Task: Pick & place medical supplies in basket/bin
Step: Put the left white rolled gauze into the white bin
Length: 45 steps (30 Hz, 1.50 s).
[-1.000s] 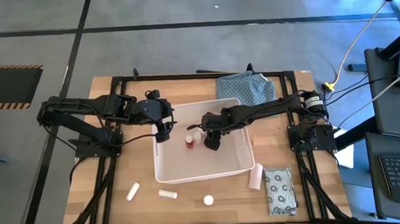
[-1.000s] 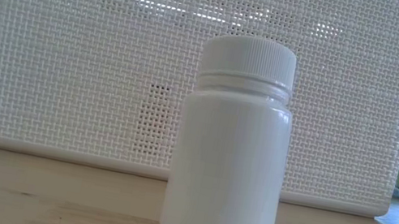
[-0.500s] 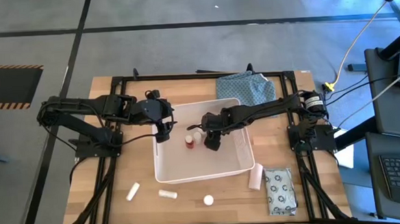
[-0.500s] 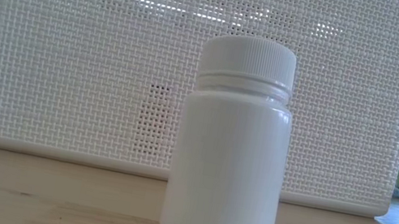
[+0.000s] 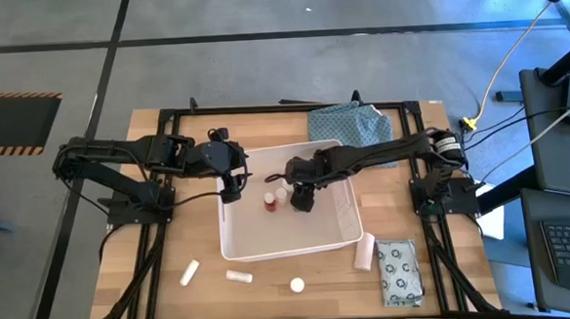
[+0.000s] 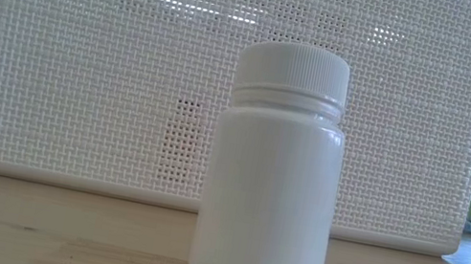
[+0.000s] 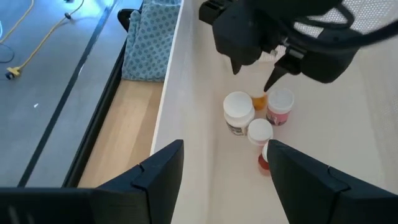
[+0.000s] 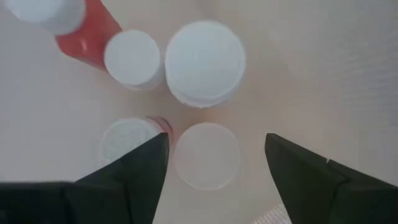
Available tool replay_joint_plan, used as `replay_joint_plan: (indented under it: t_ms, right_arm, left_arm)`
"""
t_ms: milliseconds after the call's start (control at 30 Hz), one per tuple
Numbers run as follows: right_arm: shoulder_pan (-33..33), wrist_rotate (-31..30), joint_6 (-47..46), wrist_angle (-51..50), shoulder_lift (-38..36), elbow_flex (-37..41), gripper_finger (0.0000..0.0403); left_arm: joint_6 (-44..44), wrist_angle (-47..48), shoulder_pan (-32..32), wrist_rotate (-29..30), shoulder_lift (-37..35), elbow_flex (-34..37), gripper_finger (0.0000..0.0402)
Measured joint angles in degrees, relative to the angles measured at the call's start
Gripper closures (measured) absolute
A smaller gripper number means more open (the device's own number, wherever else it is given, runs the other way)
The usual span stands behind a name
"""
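Note:
The white bin stands mid-table, its mesh wall filling the low view. On its floor stand several small white-capped bottles and a red bottle, close together. My right gripper hangs open over them, pointing down, its fingers on either side of one white cap and clear of it. My left gripper waits open above the bin's left rim. On the near table lie two white tubes, a white bottle standing upright, another tube and the ring-printed packet.
A blue-green patterned cloth lies at the far edge behind the bin. Black frame rails run along both sides of the table. Bare wood shows in front of the bin around the loose supplies.
My right gripper has risen a little above the bottles in the bin. The bottles and the bin stand as before.

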State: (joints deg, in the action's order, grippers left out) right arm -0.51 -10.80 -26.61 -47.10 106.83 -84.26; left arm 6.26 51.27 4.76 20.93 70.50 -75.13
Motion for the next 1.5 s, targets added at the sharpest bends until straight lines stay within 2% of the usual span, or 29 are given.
replay_joint_plan:
  t_ms: [167, 467, 600, 700, 800, 933, 1033, 1100, 1267, 1367, 1500]
  right_arm:
    - [-0.2, -1.4, 1.3, -6.2, 0.0, -5.9, 0.0136]
    - [-4.4, -13.1, 1.8, -23.6, 0.0, -23.3, 0.0136]
    - [-8.0, -13.8, 1.7, -29.3, -0.3, -29.1, 0.0136]
    - [-10.6, -13.6, 1.0, -31.8, -2.3, -29.5, 0.0136]
    - [-13.3, -14.1, -2.2, -33.4, -6.4, -27.0, 0.0136]
    - [-17.9, -19.9, -7.8, -32.8, -13.3, -21.1, 0.0136]
    - [-21.2, -25.4, -12.8, -31.0, -18.8, -15.0, 0.0136]
    - [-23.1, -28.5, -15.3, -28.6, -22.0, -10.4, 0.0136]
    - [-24.9, -30.0, -16.8, -22.3, -27.8, -0.2, 0.0136]
    - [-24.8, -30.1, -16.6, -19.8, -29.4, 3.9, 0.0136]
    - [-24.9, -30.1, -16.6, -19.9, -30.1, 6.4, 0.0136]
  left_arm:
    - [0.0, 0.0, 0.0, -1.0, 0.0, 0.0, 0.0178]
    - [0.4, 4.5, 0.0, -3.4, 0.0, 0.0, 0.0178]
    - [2.9, 7.3, 0.2, -4.6, 0.0, 0.0, 0.0178]
    - [4.3, 7.8, 1.2, -5.1, 0.0, 0.0, 0.0178]
    - [5.3, 8.2, 3.2, -5.2, -0.8, 0.0, 0.0178]
    - [10.9, 13.0, 6.2, -1.9, -3.3, 0.0, 0.0178]
    - [19.1, 16.6, 9.0, 1.8, -5.9, 0.0, 0.0178]
    - [24.4, 18.9, 11.3, 2.3, -7.1, 0.0, 0.0178]
    - [39.7, 28.0, 18.2, 2.7, -7.5, 1.3, 0.0178]
    - [49.9, 30.8, 21.3, 0.5, -7.3, 4.8, 0.0178]
    - [61.8, 30.7, 24.5, -6.7, -6.8, 10.7, 0.0178]
